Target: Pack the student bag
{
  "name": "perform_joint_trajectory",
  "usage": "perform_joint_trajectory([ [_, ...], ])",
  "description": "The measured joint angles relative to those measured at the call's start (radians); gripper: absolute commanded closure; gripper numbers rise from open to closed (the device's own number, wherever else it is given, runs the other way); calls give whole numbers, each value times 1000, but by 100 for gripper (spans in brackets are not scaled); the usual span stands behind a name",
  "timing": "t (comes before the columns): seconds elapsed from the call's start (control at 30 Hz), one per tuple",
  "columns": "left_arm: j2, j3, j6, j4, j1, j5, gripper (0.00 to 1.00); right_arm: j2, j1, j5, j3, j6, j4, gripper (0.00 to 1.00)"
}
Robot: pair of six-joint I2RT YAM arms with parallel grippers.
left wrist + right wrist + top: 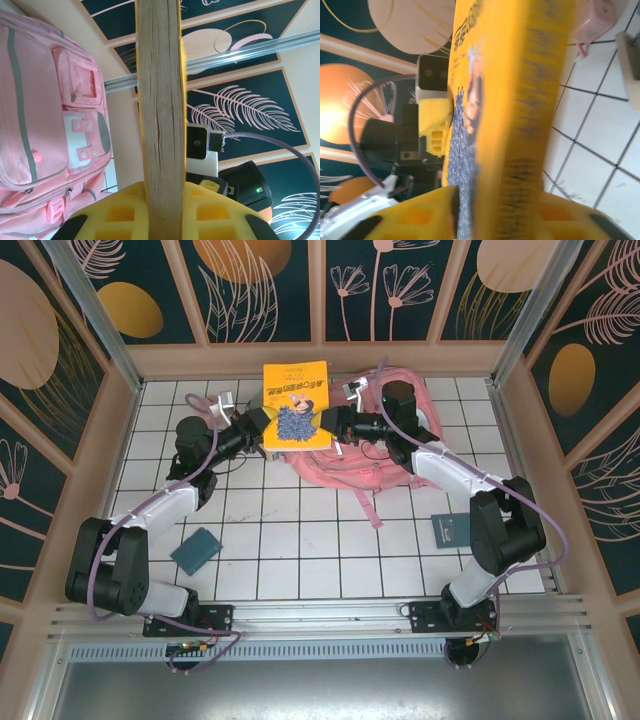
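Yellow book (296, 405) held up above the far middle of the bench (300, 530), carried by the left arm. Clamped at its left edge by the left fingers (235, 210), pads pressed against both covers with the page edges standing straight up between them. Same book (520, 100) sitting between the right fingers (410, 217) at the opposite edge; blurred there, but loose, not pressing.

Pink student bag (345, 468) lying flat on the bench toward the far edge, directly under and just right of the book, front pockets and pale strip facing up in the left wrist view (45, 115). Cannot tell whether the main compartment is open.

Judging progress: early. Nothing visibly inside the bag, and the book not yet in it. Left to do: lowering the book into the opening, then probably collecting the teal booklet (197, 550) near the left arm and the blue booklet (450, 530) near the right arm, both well apart from the bag toward the near edge.
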State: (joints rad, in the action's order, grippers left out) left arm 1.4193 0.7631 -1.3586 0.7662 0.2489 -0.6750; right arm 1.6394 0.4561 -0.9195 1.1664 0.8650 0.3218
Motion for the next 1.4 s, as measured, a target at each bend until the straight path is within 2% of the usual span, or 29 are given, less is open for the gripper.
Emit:
perform_joint_trajectory([
  [0.13,-34,0,41,-92,-18,16,100,0,-2,152,66,-146,-174,54],
  [0.3,-114,0,123,-264,-59,91,100,27,0,369,156,-322,-373,54],
  [0.43,-192,6,204,-430,-79,194,100,125,24,558,273,-444,-513,54],
  [0.6,-252,31,286,-585,-80,289,100,279,108,777,416,-551,-642,53],
  [0.77,-282,37,327,-668,-80,333,100,442,171,906,574,-607,-730,53],
  [0.97,-296,37,337,-713,-80,352,100,584,176,998,704,-655,-801,54],
  [1.03,-297,37,337,-718,-80,352,100,616,176,1024,726,-668,-813,63],
  [1.1,-298,37,337,-721,-80,351,100,632,177,1043,736,-681,-821,76],
  [1.17,-302,37,337,-724,-80,351,100,636,185,1052,740,-682,-823,96],
  [1.2,-303,37,337,-725,-80,351,100,636,188,1060,742,-686,-825,100],
  [1.4,-304,37,338,-726,-80,343,100,625,194,1084,742,-684,-827,100],
])
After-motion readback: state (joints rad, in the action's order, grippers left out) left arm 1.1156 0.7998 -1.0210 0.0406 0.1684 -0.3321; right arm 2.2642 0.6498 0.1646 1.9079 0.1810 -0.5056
